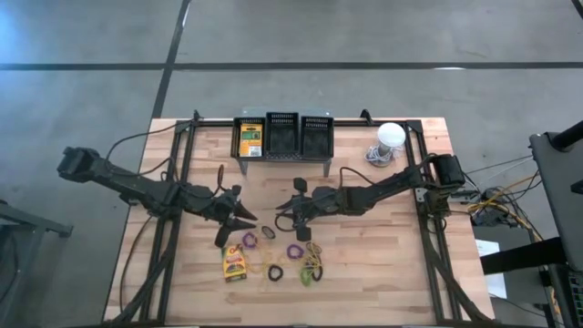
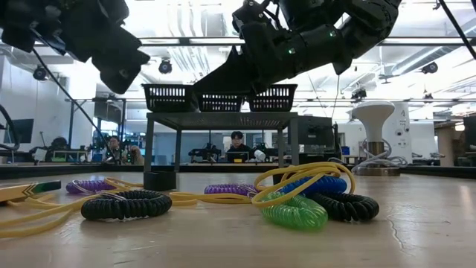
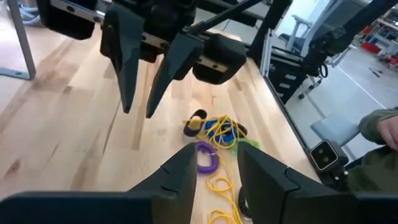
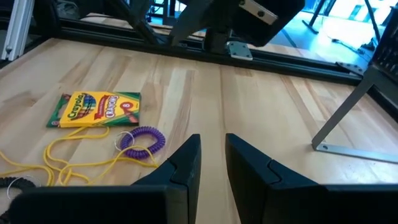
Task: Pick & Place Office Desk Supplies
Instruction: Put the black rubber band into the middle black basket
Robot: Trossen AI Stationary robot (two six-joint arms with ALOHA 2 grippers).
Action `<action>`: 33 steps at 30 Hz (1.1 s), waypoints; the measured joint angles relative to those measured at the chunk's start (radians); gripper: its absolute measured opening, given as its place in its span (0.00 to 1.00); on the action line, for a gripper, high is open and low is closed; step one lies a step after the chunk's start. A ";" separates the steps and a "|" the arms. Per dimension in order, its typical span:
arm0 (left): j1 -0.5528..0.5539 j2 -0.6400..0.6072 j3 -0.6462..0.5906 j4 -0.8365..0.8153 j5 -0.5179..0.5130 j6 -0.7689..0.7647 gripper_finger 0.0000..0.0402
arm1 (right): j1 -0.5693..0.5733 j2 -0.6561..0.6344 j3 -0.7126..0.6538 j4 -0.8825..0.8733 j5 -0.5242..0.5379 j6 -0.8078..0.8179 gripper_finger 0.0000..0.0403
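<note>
While both arms hover mid-frame over the pale wooden tabletop (image 1: 383,264), the left hand (image 1: 239,217) and right hand (image 1: 290,215) hold nothing, fingers slightly apart. The yellow-and-green cardboard crayon box (image 1: 236,263) and coiled purple band (image 1: 249,240) lie just below them.

Bright, even overhead light is washing the wooden counter (image 1: 383,264) in the high view, casting only faint, soft shadows. In the low view, ceiling lamps are glaring white behind both arms, turning them into near silhouettes, while the nearest coiled bands (image 2: 294,212) are looking slightly soft. In both wrist views, daylight is blowing out the far windows.
</note>
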 joint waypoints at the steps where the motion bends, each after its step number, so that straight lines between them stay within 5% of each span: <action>1: 0.000 0.000 0.000 -0.004 0.000 0.002 0.30 | 0.000 0.000 0.000 0.004 0.000 -0.006 0.17; 20: -0.014 0.080 0.016 0.143 -0.034 0.203 0.30 | 0.003 0.001 0.000 0.005 -0.092 0.065 0.17; 27: -0.014 0.079 0.019 0.171 -0.048 0.423 0.30 | 0.004 -0.001 0.026 0.005 -0.098 0.123 0.17; 33: -0.019 0.078 0.037 0.148 -0.079 0.397 0.30 | 0.008 -0.005 0.062 -0.018 -0.094 0.136 0.17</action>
